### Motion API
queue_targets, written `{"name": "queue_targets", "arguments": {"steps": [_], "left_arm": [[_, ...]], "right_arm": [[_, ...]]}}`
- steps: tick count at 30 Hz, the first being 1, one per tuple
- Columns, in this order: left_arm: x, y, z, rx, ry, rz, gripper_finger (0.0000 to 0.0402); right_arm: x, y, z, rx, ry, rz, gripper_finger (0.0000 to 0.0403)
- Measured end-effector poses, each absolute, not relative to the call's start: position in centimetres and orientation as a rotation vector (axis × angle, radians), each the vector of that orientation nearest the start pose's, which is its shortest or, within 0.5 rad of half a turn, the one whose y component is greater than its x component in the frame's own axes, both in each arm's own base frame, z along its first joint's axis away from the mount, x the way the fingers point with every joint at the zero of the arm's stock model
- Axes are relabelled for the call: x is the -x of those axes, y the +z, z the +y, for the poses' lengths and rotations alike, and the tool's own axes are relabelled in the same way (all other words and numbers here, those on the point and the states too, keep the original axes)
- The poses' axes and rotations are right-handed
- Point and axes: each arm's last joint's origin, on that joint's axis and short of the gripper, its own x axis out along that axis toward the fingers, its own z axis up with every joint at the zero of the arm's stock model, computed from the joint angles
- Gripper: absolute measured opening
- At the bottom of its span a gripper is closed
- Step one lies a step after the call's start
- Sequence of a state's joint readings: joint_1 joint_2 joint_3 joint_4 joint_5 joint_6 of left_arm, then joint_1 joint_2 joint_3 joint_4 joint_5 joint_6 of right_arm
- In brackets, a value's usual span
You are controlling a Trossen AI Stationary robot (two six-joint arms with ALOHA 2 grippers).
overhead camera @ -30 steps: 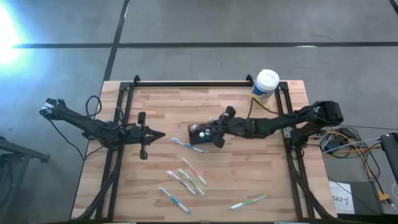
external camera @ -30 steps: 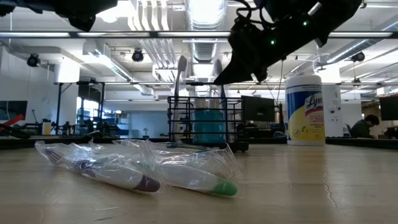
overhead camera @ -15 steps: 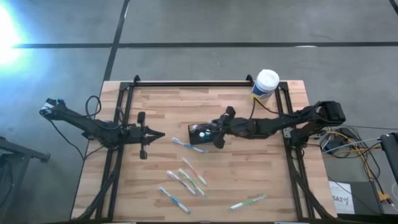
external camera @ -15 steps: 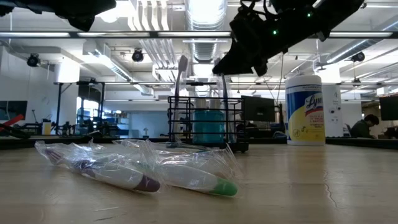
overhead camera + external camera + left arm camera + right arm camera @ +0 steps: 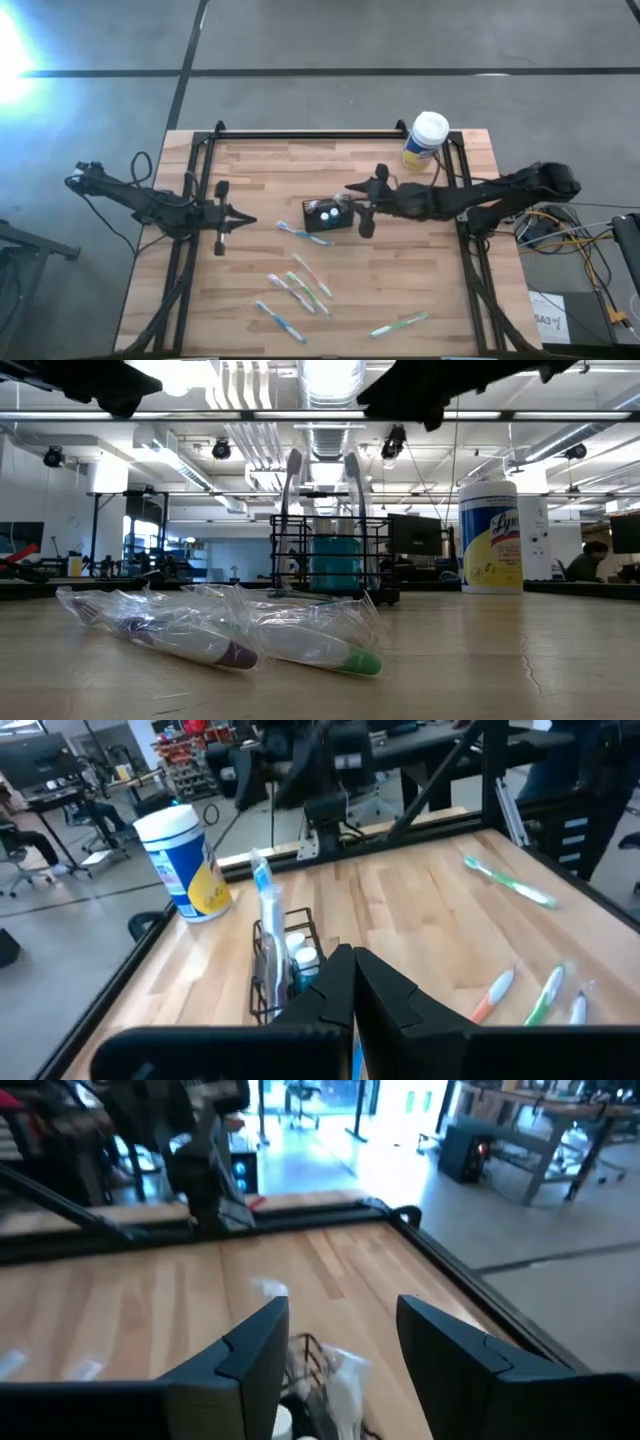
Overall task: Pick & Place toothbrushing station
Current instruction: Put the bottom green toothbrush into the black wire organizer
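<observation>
Station set down mid-desk, jaws apart above it

The toothbrushing station [image 5: 326,215] stands mid-desk with two toothbrushes [image 5: 293,490] upright in it. The right gripper [image 5: 352,207] hangs just beside it, jaws wide, holding nothing; the left gripper [image 5: 252,221] waits near the left edge, jaws closed.

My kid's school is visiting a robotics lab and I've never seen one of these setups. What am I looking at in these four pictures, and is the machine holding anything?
Two dark robot arms work at a wooden table. One camera looks straight down, one sits at table height, and one rides on each wrist. The right gripper hangs above the toothbrushing station, a small black wire holder with brushes standing in it; its fingers are spread and hold nothing. The left gripper waits at the left side, shut and empty. Wrapped toothbrushes lie loose on the wood, and a yellow wipes canister stands at the far edge.
</observation>
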State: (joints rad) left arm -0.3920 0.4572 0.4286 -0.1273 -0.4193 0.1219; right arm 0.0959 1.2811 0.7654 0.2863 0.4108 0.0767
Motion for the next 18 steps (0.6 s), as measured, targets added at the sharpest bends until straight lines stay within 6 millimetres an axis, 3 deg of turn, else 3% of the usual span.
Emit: {"name": "queue_targets", "arguments": {"steps": [5, 10, 18], "left_arm": [[-11.8, 25.6, -3.6, -0.148, 0.018, 0.157, 0.0003], [-11.9, 25.5, -3.6, -0.095, 0.021, 0.16, 0.0015], [-11.9, 25.6, -3.6, -0.061, 0.024, 0.151, 0.0022]], "right_arm": [[-26.0, 28.3, 2.5, -0.077, -0.255, 0.193, 0.0178], [-23.5, 28.5, 4.5, -0.14, -0.148, 0.309, 0.0168], [-21.6, 28.3, 11.8, -0.087, 0.067, 0.431, 0.015]]}}
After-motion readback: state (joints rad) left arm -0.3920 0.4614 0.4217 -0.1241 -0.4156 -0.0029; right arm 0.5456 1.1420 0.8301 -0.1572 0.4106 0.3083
